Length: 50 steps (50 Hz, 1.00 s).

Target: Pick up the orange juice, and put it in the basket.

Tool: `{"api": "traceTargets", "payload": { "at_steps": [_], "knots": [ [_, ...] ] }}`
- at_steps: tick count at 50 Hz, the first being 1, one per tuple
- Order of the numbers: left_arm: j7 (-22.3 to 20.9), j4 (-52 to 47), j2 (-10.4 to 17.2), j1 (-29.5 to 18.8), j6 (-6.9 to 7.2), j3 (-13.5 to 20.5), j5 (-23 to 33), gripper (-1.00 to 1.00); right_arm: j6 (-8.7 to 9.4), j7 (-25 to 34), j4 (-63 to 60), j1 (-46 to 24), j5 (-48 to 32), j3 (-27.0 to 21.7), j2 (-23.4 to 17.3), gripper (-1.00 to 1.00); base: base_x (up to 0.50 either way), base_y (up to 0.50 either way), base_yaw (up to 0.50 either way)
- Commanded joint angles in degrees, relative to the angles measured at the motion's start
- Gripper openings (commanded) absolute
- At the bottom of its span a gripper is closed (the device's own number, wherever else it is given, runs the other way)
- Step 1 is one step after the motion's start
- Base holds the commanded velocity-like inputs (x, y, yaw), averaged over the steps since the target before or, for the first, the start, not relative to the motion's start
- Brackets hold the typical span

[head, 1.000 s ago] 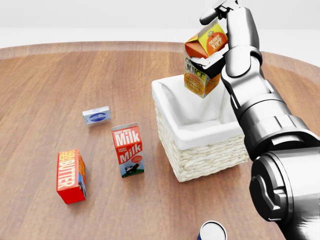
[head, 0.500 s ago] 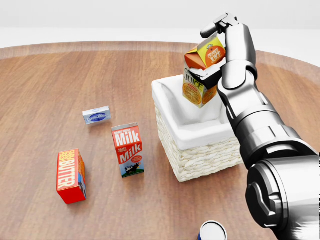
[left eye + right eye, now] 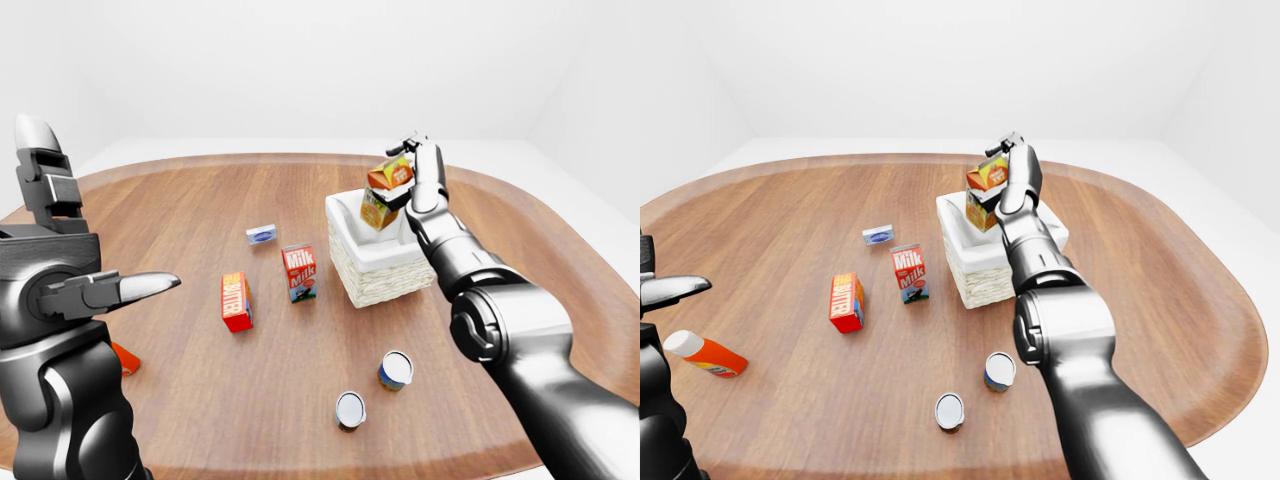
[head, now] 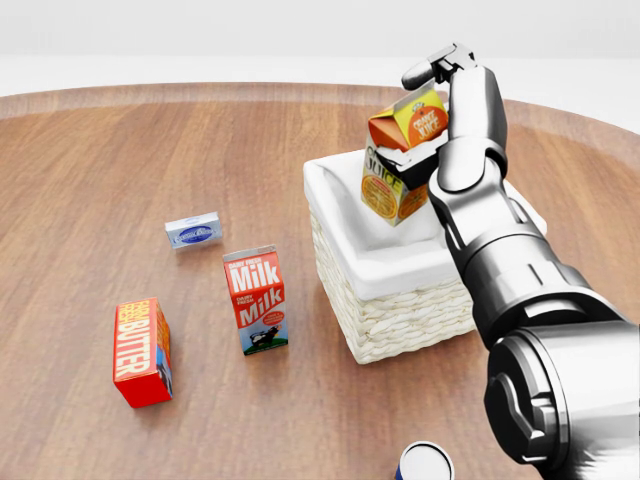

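The left hand [image 3: 110, 290] hangs idle far left, fingers spread on nothing. The right hand [image 4: 425, 150] clamps the tilted orange juice [image 4: 400, 165] just above the basket [image 4: 400, 310]. Placing step: next, lower it inside, then part the fingers.

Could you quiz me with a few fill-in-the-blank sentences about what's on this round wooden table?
1. The right hand holds the orange juice carton above the white-lined wicker ____.
2. The upright red, white and blue carton left of the basket in the head view reads ____.
3. The red box at that view's lower left reads ____.
4. The left hand holds ____.

Missing words: basket; Milk; Butter; nothing
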Motion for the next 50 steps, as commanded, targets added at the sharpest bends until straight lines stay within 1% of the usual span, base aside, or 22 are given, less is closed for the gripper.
{"api": "traceTargets", "payload": {
  "at_steps": [1,13,50],
  "knots": [
    [0.0,0.01,-0.01,-0.03,0.0,-0.01,0.02,1.0,0.0,-1.97,-0.68,0.04,-0.71,-0.56,0.32,-1.0,0.0,0.0,0.0],
    [0.05,0.18,0.01,-0.17,0.0,-0.05,0.03,1.0,0.0,-3.5,-0.61,0.75,-1.14,-0.65,0.8,-1.0,0.0,0.0,0.0],
    [0.09,0.11,0.04,-0.06,0.0,-0.06,-0.14,1.0,0.0,-4.16,-0.47,2.61,-1.26,-1.0,2.76,-1.0,0.0,0.0,0.0]
  ]
}}
